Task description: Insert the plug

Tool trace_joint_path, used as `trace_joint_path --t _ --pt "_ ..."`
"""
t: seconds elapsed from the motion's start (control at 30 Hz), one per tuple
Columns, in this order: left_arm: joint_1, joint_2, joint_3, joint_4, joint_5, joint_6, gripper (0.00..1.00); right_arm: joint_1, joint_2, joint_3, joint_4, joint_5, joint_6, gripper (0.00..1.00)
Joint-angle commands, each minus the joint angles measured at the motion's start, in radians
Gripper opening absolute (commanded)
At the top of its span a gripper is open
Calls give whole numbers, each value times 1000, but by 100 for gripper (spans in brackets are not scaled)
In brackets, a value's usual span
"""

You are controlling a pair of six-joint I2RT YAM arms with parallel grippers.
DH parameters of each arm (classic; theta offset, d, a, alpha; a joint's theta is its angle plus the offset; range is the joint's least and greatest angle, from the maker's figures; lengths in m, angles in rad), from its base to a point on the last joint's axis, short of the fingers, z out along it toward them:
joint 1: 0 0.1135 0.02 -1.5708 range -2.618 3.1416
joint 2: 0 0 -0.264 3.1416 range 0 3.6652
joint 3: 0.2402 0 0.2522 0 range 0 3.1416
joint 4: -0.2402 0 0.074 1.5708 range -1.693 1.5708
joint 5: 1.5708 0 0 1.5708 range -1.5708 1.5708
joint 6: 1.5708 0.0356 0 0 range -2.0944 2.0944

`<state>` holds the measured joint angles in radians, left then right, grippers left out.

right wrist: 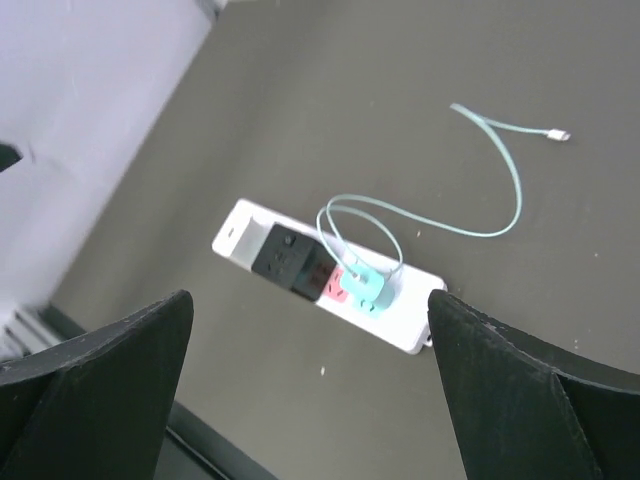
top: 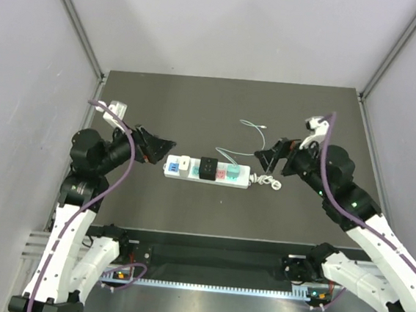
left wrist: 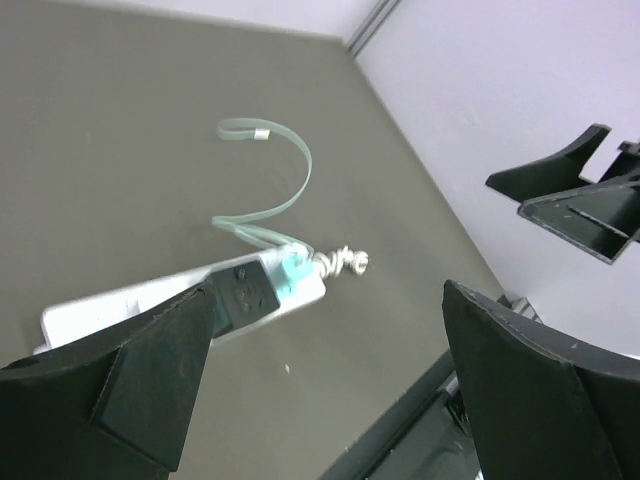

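The small teal plug [right wrist: 365, 290] sits seated in the long white plastic power strip [right wrist: 238, 232] on the dark tabletop [top: 197, 111], between and below both arms' jaws. Left jaws and right jaws gape apart, empty (nothing needs gripping, I judge).

A teal plug [top: 233, 174] sits in the power strip [top: 242, 179] on the table [top: 197, 111].

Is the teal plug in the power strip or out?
In: the teal plug sits seated in the white power strip, its cable looping away.
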<state>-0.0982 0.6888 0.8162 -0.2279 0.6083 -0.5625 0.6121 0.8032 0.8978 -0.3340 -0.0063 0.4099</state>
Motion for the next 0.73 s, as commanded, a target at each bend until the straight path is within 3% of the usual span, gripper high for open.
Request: trace_joint_path --t 0.0,0.23,0.7 --pt "-8 12 118 50 21 81 99 -6 -65 42 -3 133 116 100" --pt "-11 52 173 27 24 85 99 -5 -102 173 -40 207 99 100" --pt "-57 54 109 -27 -64 119 99 -5 -65 147 -19 200 122 100"
